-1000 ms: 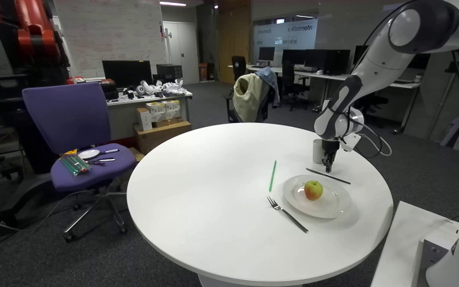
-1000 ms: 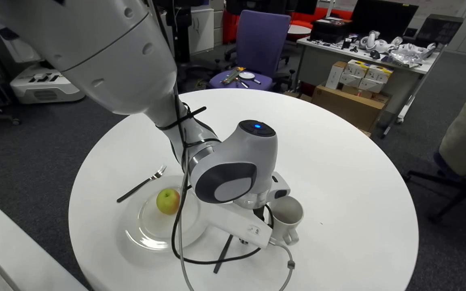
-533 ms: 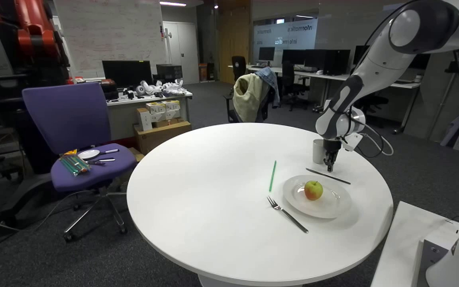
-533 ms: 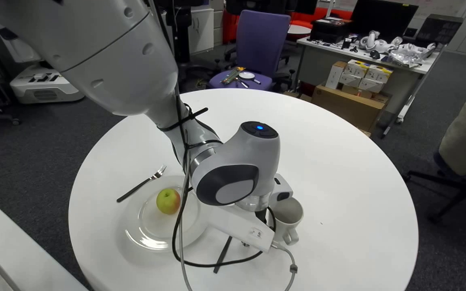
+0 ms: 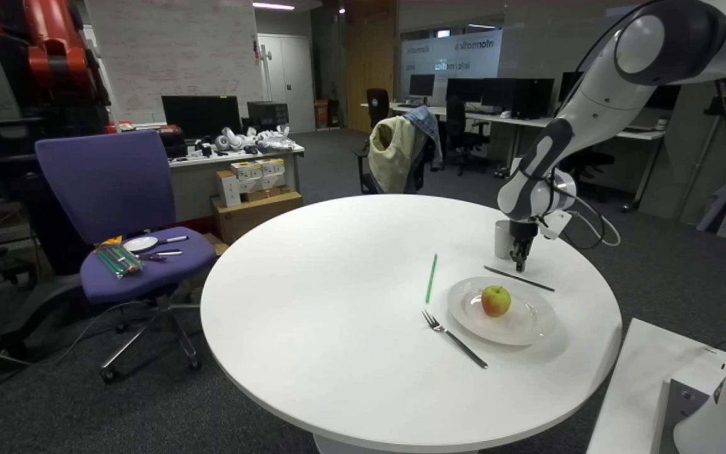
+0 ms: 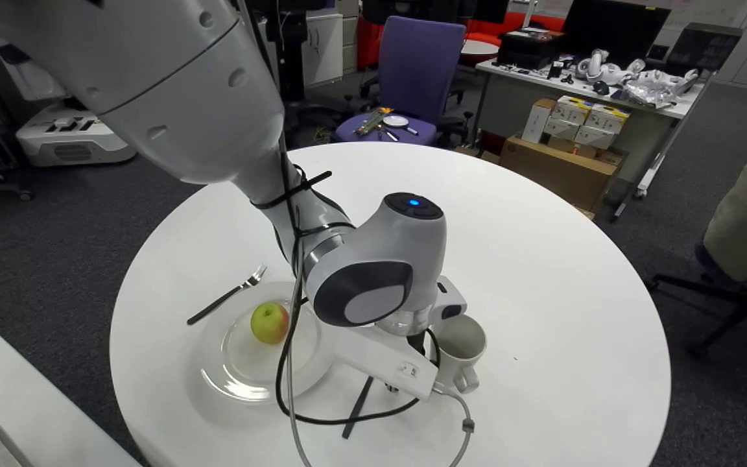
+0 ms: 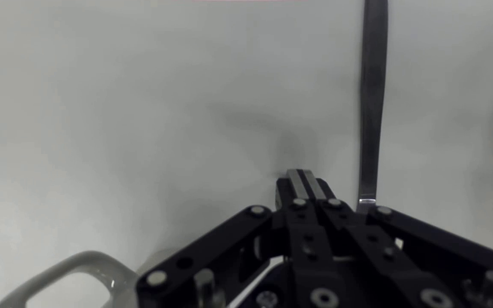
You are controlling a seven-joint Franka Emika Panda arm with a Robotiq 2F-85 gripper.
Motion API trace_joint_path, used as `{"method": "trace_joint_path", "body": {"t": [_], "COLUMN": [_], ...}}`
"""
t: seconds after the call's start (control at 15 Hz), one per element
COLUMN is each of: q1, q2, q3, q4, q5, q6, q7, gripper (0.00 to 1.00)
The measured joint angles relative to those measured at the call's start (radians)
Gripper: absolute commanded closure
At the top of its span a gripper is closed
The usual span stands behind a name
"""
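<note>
Little room around claw [image 7: 301, 174], tips together, between knife [image 7: 373, 94] and mug [image 5: 501, 239], inside table edge [image 5: 413, 447].

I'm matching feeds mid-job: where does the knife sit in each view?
In an exterior view: knife right of centre, between plate and mug.
In an exterior view: knife in the lower middle, upper end hidden.
Wrist view: knife right of centre, running from the top edge down behind the hand.
Shared landmark: the mug; its handle shows lower left in the wrist view.
</note>
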Motion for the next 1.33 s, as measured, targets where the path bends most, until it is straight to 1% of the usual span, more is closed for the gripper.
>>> {"method": "trace_joint_path", "body": {"t": [0.4, 1.33], "q1": [0.003, -0.009], "q2": [0.0, -0.006], "q3": [0.019, 0.018], "q4": [-0.002, -0.016], "q5": [0.0, 0.0], "q6": [0.0, 0.0], "q7": [-0.001, -0.006], "gripper": [1.0, 1.0]}}
